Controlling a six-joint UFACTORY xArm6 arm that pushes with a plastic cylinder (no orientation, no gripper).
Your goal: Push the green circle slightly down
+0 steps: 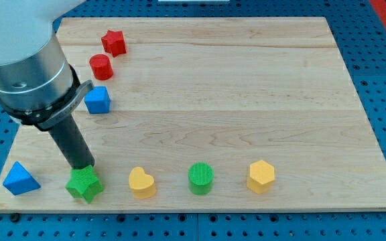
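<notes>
Eight blocks sit on the wooden board; the green circle lies in the bottom row, between the yellow heart and the yellow hexagon. No jaws exist on this rod; my tip touches the green star from above, well to the view's left of the circle, with the heart between them.

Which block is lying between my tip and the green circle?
In the camera view, the yellow heart lies between my tip, just above the green star, and the green circle.
</notes>
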